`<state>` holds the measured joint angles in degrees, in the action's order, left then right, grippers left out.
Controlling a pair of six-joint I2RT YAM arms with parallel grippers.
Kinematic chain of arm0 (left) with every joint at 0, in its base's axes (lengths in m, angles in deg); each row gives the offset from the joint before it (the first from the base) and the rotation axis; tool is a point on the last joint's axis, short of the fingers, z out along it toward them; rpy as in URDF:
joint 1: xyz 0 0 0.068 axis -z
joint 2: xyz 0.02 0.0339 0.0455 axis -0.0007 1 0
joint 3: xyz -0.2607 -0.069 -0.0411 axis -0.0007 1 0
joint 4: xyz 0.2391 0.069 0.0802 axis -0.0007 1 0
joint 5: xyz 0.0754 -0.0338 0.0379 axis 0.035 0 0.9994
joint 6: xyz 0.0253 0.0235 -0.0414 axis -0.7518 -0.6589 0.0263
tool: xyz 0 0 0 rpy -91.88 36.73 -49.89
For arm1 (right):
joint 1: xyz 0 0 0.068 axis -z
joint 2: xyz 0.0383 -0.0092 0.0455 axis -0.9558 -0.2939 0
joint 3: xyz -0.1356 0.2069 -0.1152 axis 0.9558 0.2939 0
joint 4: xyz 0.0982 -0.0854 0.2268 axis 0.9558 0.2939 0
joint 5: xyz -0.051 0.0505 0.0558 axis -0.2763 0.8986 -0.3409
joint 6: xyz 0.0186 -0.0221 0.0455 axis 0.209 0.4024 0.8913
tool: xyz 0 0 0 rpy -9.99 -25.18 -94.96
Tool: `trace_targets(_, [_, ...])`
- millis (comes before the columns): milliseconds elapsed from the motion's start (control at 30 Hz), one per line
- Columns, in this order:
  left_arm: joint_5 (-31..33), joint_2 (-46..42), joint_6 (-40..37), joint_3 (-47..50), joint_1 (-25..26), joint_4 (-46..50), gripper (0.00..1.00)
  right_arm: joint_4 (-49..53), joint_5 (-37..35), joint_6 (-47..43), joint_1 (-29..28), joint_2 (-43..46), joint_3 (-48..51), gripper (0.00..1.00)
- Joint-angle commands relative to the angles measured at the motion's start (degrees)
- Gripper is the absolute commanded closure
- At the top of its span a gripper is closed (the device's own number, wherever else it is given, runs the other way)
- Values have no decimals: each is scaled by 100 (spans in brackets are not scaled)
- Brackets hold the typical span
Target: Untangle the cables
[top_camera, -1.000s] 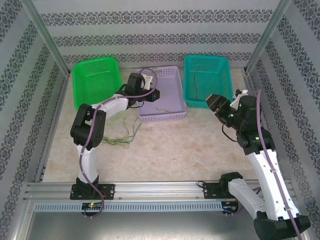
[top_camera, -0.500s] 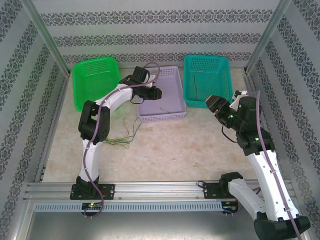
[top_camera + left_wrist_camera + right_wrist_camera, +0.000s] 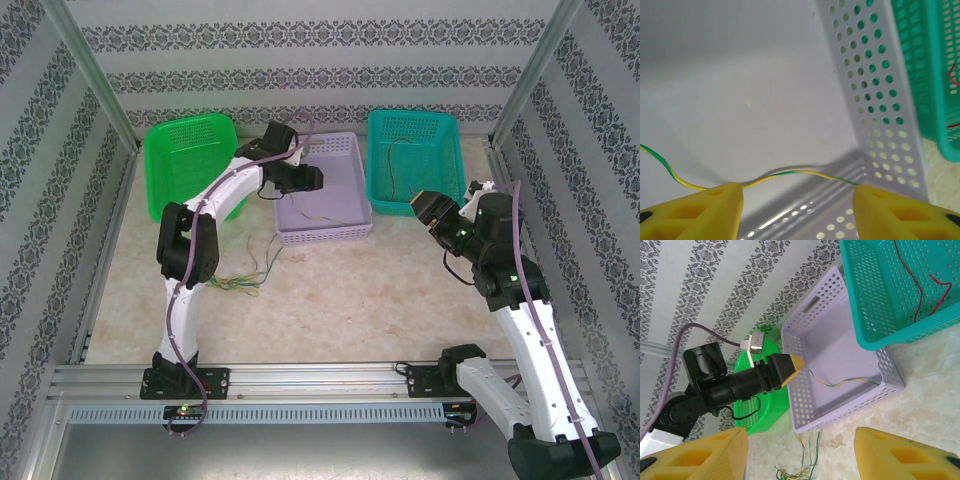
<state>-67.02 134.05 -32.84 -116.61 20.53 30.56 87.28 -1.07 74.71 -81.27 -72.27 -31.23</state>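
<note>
Left gripper spread inside the lilac basket, one cable lying under it.

The left gripper [image 3: 797, 195] hung low inside the lilac basket [image 3: 325, 235], its yellow fingers [image 3: 700, 210] held well apart and pinching nothing. A yellow-green cable [image 3: 790, 173] lay on that basket's floor, running across between the two fingertips. A loose tangle of cables [image 3: 245, 275], yellow and green, sat on the table [image 3: 360, 300] just off the lilac basket's near left corner. A red cable [image 3: 920, 285] lay in the teal basket [image 3: 875, 337], which stood against the lilac basket's right side. Further right of the lilac basket, the right gripper [image 3: 800, 450] hovered with its fingers spread wide and nothing between them.
</note>
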Motion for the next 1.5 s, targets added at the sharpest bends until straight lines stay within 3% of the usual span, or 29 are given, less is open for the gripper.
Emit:
trace_targets(0, [124, -325, 259, -522, -84, 406, 41, -110, 96, -1, 27, 18, 33, 41])
trace_targets(100, [967, -466, 869, -862, -246, 736, 44, -134, 116, -1, 27, 18, 68, 41])
trace_targets(200, [1487, -530, 2079, -980, -694, 1132, 46, -134, 124, 14, 27, 29, 105, 41])
trace_targets(367, [1337, -139, 3222, -1235, -1199, 1237, 53, -143, 122, 24, 27, 62, 157, 41])
trace_targets(500, [1178, 656, 3442, -2129, -1318, 1675, 54, -126, 107, 7, 27, 62, 114, 41])
trace_targets(700, [1212, 1317, 3784, -2687, -1350, 1787, 58, -64, 37, -16, 27, 102, 120, 41])
trace_targets(1467, [1492, 1797, 4142, -2687, -1153, 1472, 65, -248, -18, 67, 36, -95, 218, 41])
